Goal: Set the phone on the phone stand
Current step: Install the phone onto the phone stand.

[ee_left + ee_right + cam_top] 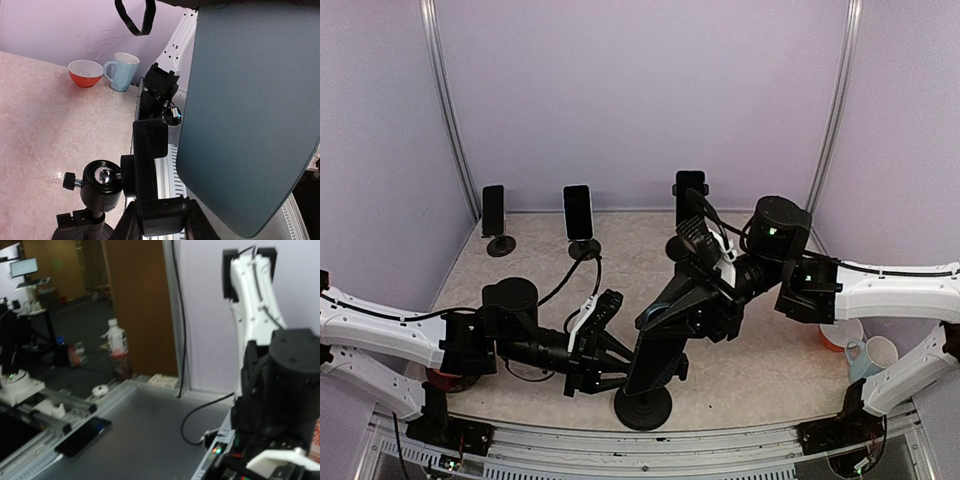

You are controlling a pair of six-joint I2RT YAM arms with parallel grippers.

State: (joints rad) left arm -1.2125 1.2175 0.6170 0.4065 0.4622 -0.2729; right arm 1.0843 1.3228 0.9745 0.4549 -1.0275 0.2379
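Pinches phone (655, 352) at upper end in right gripper (696, 294), tilted, just beside stand (148, 160). Clamps stand in left gripper (600, 356). Not yet seated. Left to do: lower onto stand, release.

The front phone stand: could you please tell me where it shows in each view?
Top external: front phone stand at bottom centre, between the arms.
Left wrist: lower left, its ball joint showing.
Right wrist: not in it.
Shared landmark, top and left wrist: the tilted phone beside it.
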